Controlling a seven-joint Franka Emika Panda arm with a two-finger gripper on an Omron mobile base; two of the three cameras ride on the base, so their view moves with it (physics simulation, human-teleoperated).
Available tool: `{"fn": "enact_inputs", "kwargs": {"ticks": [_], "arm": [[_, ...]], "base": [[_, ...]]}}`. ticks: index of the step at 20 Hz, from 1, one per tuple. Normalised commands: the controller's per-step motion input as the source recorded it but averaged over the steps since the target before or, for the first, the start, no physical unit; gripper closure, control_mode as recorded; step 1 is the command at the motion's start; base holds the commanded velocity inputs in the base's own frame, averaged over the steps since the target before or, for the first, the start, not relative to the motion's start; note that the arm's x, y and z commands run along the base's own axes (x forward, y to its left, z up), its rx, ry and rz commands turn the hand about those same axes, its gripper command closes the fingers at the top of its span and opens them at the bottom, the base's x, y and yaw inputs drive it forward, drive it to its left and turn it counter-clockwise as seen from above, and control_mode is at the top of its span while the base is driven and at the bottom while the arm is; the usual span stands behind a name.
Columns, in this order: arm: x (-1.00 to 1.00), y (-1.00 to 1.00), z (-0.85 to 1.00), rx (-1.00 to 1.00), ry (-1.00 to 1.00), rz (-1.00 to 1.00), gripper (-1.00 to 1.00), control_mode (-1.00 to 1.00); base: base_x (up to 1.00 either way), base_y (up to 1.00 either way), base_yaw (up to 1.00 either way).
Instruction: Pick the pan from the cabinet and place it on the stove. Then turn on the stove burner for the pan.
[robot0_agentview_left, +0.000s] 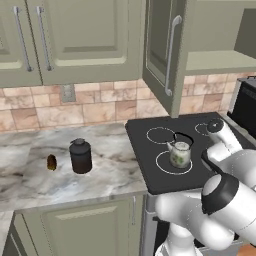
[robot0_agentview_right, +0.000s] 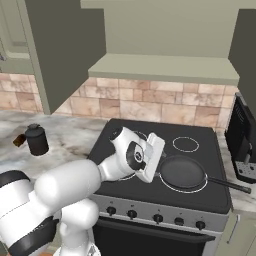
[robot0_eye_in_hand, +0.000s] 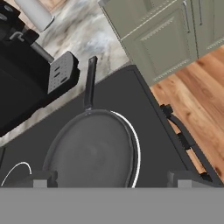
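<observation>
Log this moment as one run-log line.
pan: resting on stove, over widest ring | gripper: open, above pan, holding nothing | kettle: on stove | knobs: untouched

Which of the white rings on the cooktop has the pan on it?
The front right burner ring, nearest the coffee machine. The pan covers it; the back right ring is bare.

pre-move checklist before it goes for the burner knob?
1. Pan sits on the stove: ok.
2. Pan over the widest front ring, handle pointing right toward the coffee machine: ok.
3. Gripper open, fingers apart above the pan, nothing held: ok.
4. Knobs on the front panel unobstructed: ok.
5. Which knob serves this burner: cannot tell.
6. Kettle stands on another ring, apart from the pan: ok.
</observation>
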Motion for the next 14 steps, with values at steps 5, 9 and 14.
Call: {"fn": "enact_inputs", "kwargs": {"ticks": [5,9,14], "arm": [[-0.02,-0.29,-0.03,0.09,-0.08,-0.01,-1.00,-1.00],[0.00,-0.68,-0.04,0.18,-0.02,-0.04,-1.00,-1.00],[-0.10,-0.46,-0.06,0.22,-0.05,-0.07,-1.00,-1.00]], "base": [[0.00,0.00,0.00],[0.00,0.00,0.00],[0.00,0.00,0.00]]}}
